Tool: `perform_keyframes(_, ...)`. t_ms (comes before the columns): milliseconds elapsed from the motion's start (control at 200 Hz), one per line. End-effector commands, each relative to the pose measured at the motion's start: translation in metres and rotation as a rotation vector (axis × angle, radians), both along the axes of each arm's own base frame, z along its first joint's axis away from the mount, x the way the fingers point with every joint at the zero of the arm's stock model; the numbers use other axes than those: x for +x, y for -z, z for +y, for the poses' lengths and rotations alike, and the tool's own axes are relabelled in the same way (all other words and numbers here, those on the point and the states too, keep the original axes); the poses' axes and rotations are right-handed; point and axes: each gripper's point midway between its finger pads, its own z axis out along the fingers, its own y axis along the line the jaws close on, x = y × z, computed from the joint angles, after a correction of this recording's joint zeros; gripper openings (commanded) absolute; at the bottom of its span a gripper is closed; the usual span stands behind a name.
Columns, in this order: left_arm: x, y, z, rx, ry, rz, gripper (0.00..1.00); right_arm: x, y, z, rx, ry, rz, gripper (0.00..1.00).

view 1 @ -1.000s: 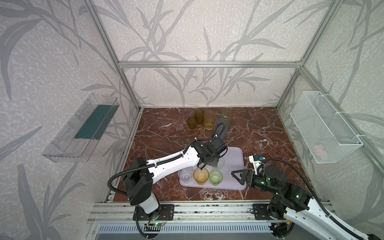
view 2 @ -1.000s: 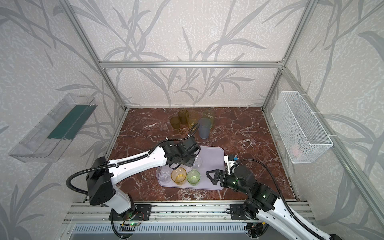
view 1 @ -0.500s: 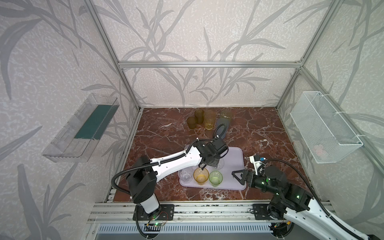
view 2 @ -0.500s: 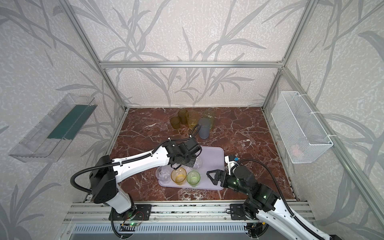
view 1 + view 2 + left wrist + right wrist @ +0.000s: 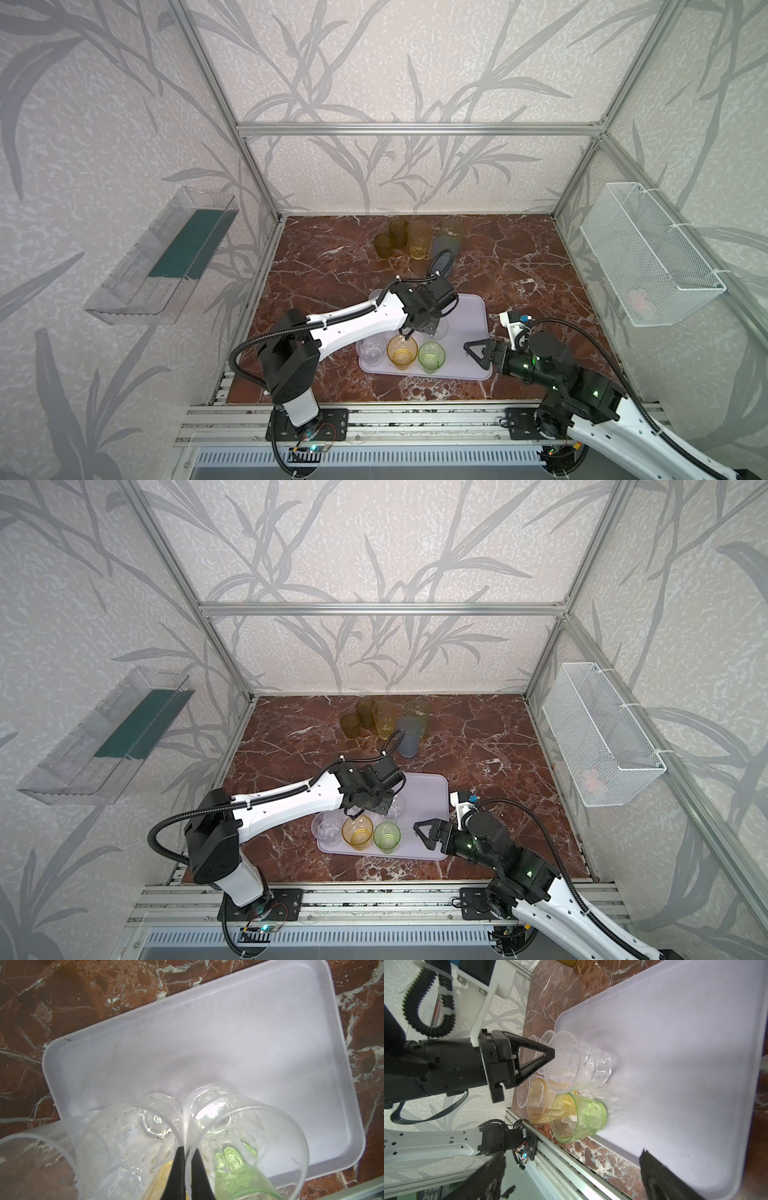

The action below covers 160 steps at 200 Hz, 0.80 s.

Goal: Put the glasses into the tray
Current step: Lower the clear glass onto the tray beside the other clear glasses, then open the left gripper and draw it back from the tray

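Left gripper [image 5: 187,1149] pinches a clear glass [image 5: 276,1136] by its rim — to stand it upright in the tray [image 5: 228,1032]; right gripper [image 5: 474,355] gapes empty beside the tray.

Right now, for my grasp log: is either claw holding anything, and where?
The left claw pinches the short clear faceted tumbler by its rim; the right claw is open and empty.

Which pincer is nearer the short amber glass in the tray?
Left. The left pincer, pinching a clear glass by the rim, is right beside the amber glass; the right pincer hangs open beyond the green glass.
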Motion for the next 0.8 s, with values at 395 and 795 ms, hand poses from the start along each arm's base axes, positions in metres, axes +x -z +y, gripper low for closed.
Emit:
perform_keyframes(395, 0.0064, -0.0094, -0.0061, -0.006, 0.005, -0.026, 0.12, 0.0012, 0.0072, -0.0056, -0.029, 0.027, 0.021, 0.99)
perform_keyframes(795, 0.0082, -0.0163, -0.0077, -0.021, 0.000, -0.037, 0.23, 0.0019, 0.0086, -0.0069, -0.038, 0.034, 0.021, 0.99)
